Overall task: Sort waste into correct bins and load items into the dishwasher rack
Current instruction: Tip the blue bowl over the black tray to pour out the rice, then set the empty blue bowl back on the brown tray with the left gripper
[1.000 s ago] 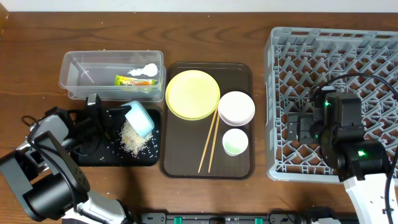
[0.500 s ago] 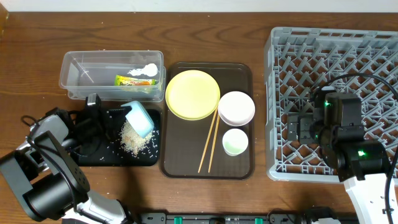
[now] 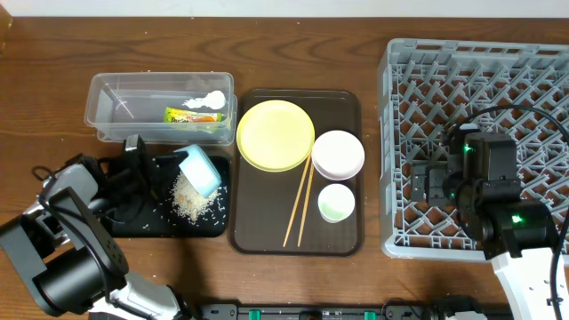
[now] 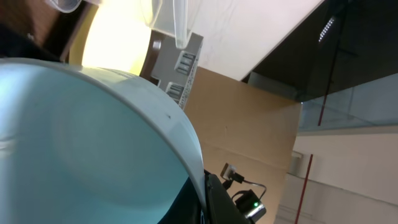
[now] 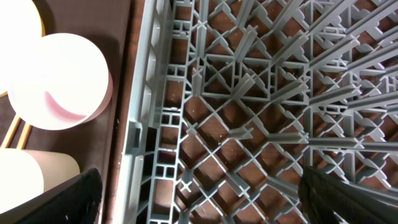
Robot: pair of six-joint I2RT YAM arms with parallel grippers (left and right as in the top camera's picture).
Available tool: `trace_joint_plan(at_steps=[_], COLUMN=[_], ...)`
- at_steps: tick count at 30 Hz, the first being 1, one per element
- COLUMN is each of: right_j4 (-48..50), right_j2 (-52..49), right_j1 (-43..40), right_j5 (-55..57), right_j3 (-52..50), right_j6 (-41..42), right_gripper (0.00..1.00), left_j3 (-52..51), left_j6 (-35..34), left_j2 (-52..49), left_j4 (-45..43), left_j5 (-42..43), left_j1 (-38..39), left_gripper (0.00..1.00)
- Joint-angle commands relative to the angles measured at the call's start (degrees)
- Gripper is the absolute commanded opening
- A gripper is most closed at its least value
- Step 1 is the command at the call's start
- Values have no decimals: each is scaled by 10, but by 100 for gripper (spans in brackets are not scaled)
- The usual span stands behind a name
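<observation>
Overhead layout, largest first.

Rack (image 3: 480, 107) — grey grid crate at 3 o'clock on the table (image 3: 53, 53), no dishes in it. The right gripper (image 3: 422, 182) hangs over the rack's 9 o'clock edge; in the right wrist view its fingers (image 5: 84, 193) sit at the two bottom corners, jaws spread wide, nothing between them, only the crate's grid below.

Brown tray (image 3: 267, 227) — centre of the table. It carries the plate (image 3: 276, 133) at its 11 o'clock corner, the pink bowl (image 3: 338, 154) at 2 o'clock touching the plate's rim, the cup (image 3: 337, 202) at 4 o'clock just beside that bowl, and the chopsticks (image 3: 298, 209) lying side by side, slanting from the plate's edge toward 6 o'clock.

Tub (image 3: 107, 111) — clear, at 10 o'clock. Inside, toward its 3 o'clock end, lie the wrapper (image 3: 189, 115) and the scrap (image 3: 206, 100), close together.

Black tray (image 3: 160, 227) — at 8 o'clock, directly below the tub, beside the brown tray.

Blue bowl (image 3: 200, 169) — tilted, over the black tray's 1 o'clock corner. The left gripper (image 3: 173, 162) is clamped on it from the bowl's 9 o'clock side; the lower left of the left wrist view is filled by the bowl's pale blue wall.

Rice (image 3: 188, 203) — a heap in the black tray under the bowl, stray grains scattered around it.
</observation>
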State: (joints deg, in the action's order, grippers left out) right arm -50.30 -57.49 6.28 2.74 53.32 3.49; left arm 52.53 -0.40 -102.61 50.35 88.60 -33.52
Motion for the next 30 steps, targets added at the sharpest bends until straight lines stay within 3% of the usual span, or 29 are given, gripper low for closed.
trace_joint_plan(at_steps=[1, 4, 8, 12, 20, 22, 30], right_j4=[-1, -1, -1, -1, -1, -1, -1], right_j2=[2, 2, 2, 2, 2, 2, 2], right_j1=[-3, -3, -3, -3, -3, -3, -3], right_j5=[-2, -2, -2, -2, -2, -2, -2], right_j3=[10, 10, 10, 10, 10, 10, 10], right_j6=[7, 7, 7, 7, 7, 7, 7], right_gripper=[99, 99, 99, 99, 99, 99, 99], left_j3=[0, 0, 0, 0, 1, 3, 10], left_j6=[-29, -64, -31, -72, -9, -7, -34], left_j2=[-2, -2, -1, 0, 64, 100, 229], left_j4=[-1, 1, -17, -18, -10, -14, -20], left_j5=[3, 16, 13, 16, 11, -21, -321], left_j1=[-3, -3, -3, -3, 30, 57, 247], left_gripper=[6, 6, 6, 6, 6, 6, 6])
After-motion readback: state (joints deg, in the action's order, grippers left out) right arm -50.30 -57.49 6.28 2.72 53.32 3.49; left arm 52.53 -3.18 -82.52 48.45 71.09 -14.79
